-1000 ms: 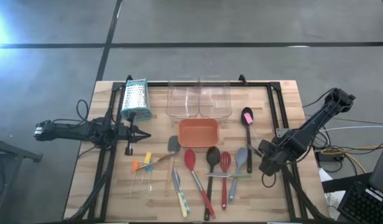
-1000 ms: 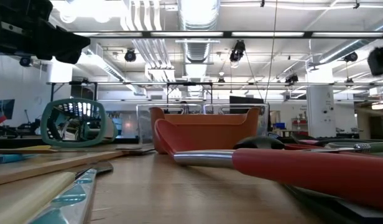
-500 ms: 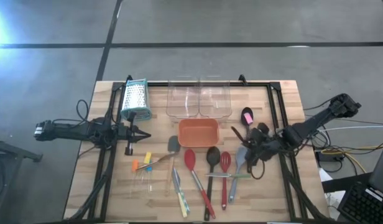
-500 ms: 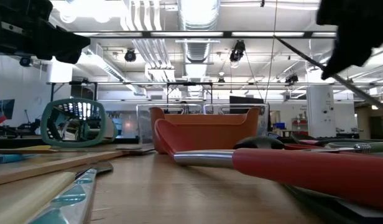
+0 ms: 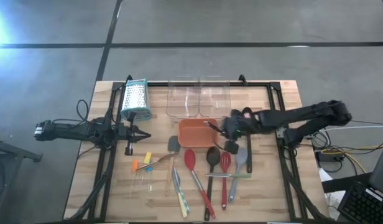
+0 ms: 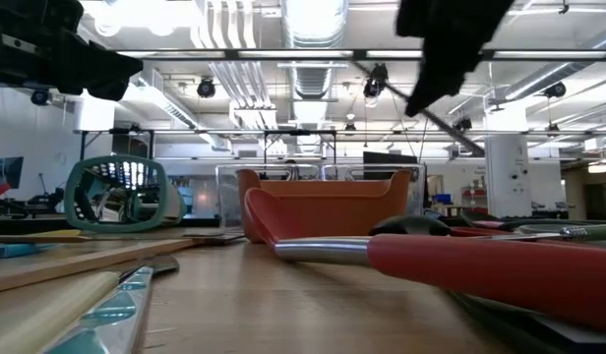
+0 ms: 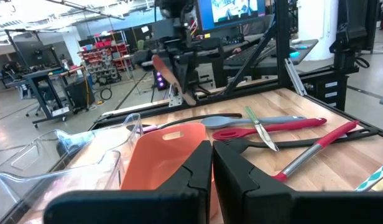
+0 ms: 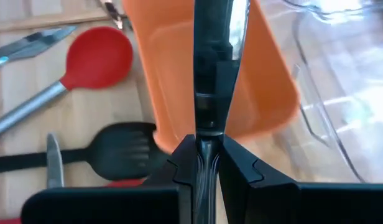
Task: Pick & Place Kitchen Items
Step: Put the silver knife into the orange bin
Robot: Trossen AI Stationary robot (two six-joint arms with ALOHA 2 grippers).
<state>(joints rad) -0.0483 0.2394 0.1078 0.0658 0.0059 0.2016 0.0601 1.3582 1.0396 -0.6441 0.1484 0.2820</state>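
Wooden table (image 5: 285, 180) seen from above: the right arm reaches across from the right edge, nearly level, and its right gripper (image 5: 227, 129) hangs at the right rim of the orange tray (image 5: 193, 131), just in front of two clear tubs (image 5: 198, 96). Its fingers are nearly closed on a thin metal-handled utensil (image 5: 212, 126), whose end points over the tray. The left arm lies stretched along the left edge, the left gripper (image 5: 142, 135) closed and empty, in front of one box grater (image 5: 135, 98). Toward the front edge lie about ten loose kitchen items, among them a red spoon (image 5: 190, 160), a black spoon (image 5: 212, 155) and a red slotted spatula (image 5: 225, 163); small orange and yellow pieces (image 5: 142, 162) sit front-left.

Low view: the right gripper (image 6: 443, 44) hangs high above the tray (image 6: 318, 208), the utensil's handle (image 6: 421, 116) slanting down from it. One red handle (image 6: 480, 267) fills the foreground.

Left wrist view: the closed fingers (image 7: 198, 171) face the tray (image 7: 166, 158); beyond, the right gripper (image 7: 179, 53) holds the utensil (image 7: 173, 78) up, clear of the table.

Right wrist view: the fingers (image 8: 185, 163) clamp the metal handle (image 8: 211, 68) directly above the tray (image 8: 266, 81); one red spoon (image 8: 95, 59) and one black slotted spoon (image 8: 126, 148) lie beside it.
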